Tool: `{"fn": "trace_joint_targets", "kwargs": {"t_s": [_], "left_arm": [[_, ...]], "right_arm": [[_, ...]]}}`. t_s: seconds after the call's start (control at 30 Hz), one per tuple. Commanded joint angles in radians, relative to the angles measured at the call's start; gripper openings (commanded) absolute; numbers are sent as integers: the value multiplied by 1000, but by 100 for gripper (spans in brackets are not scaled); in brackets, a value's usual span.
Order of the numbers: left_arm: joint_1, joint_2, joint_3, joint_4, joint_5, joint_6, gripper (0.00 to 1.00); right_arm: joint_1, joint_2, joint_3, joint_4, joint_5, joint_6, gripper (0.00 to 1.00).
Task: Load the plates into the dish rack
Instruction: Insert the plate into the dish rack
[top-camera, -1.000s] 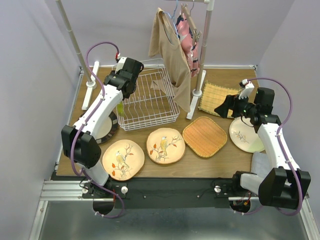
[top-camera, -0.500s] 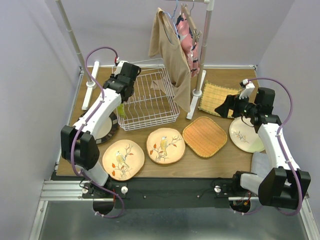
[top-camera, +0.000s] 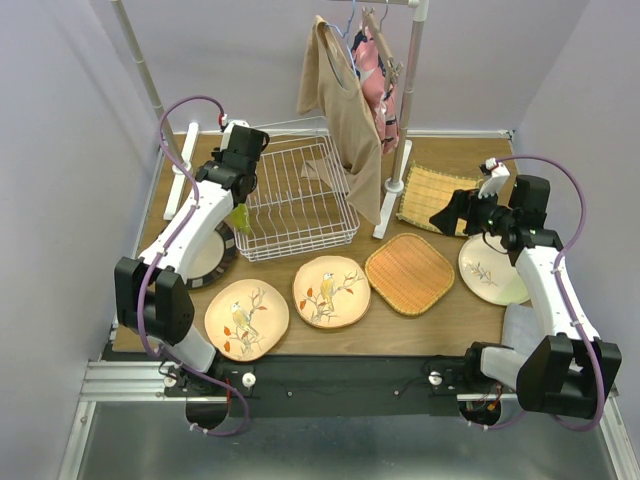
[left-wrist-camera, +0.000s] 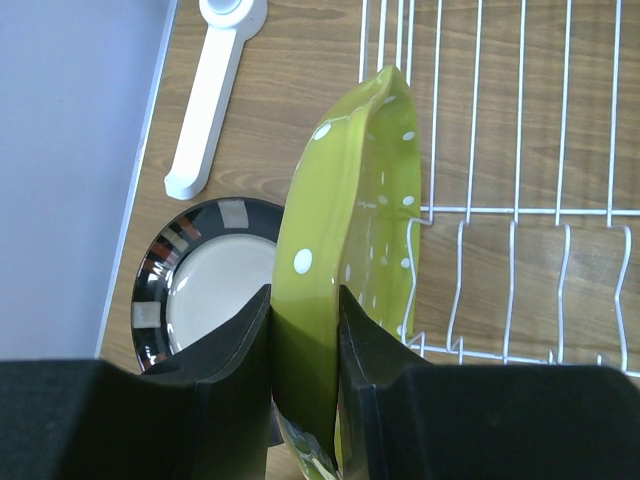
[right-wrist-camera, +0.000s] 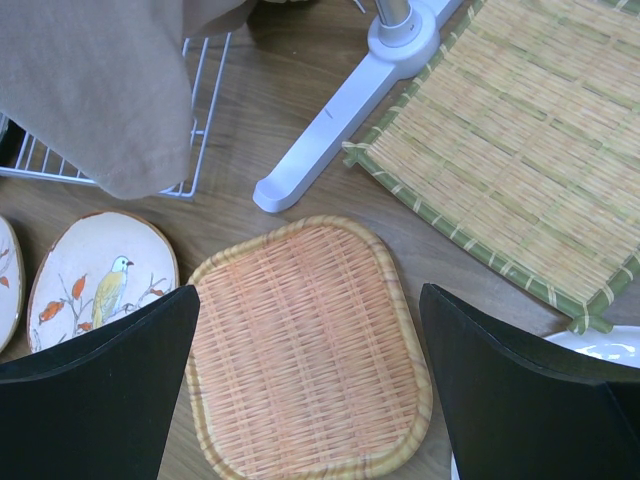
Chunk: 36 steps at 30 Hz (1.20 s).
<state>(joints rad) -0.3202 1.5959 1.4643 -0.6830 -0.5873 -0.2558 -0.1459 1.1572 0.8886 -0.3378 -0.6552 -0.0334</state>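
Observation:
My left gripper (left-wrist-camera: 305, 330) is shut on the lime dotted plate (left-wrist-camera: 350, 230), held on edge beside the left wall of the white wire dish rack (top-camera: 300, 200); the plate (top-camera: 241, 217) shows as a green sliver in the top view. The dark-rimmed beige plate (left-wrist-camera: 205, 280) lies below it on the table. My right gripper (right-wrist-camera: 310, 330) is open and empty above the orange woven square plate (right-wrist-camera: 305, 365). The yellow woven plate (top-camera: 432, 193), two peach bird plates (top-camera: 331, 290) (top-camera: 246, 318) and a cream plate (top-camera: 490, 268) lie flat on the table.
A white clothes-rail stand (top-camera: 405, 100) with a hanging tan shirt (top-camera: 345, 110) stands behind and partly over the rack. Its white feet (right-wrist-camera: 340, 110) (left-wrist-camera: 215, 90) rest on the table beside the rack. Purple walls close in on both sides.
My left gripper has moved down and a little left with the lime plate, along the rack's left side. The right arm has not moved.

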Motion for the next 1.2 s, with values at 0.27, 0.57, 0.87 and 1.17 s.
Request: {"fn": "trace_joint_targets", "kwargs": {"t_s": [0.27,0.57,0.87,1.17], "left_arm": [[-19,47,-27,-4,110,-26,31],[-39,62,-25,-1,130,-22,36],[-45,59,-39,8,147,-23,39],[-45,47,-50,25,188,-43,38]], "right_arm": [[-11,-17,-7,14,19,6,100],[-11,-19,-8,16,19,6,100],[-11,-21,-7,16,19,6,100],[-12,-21,-7,14,20,6,100]]}}
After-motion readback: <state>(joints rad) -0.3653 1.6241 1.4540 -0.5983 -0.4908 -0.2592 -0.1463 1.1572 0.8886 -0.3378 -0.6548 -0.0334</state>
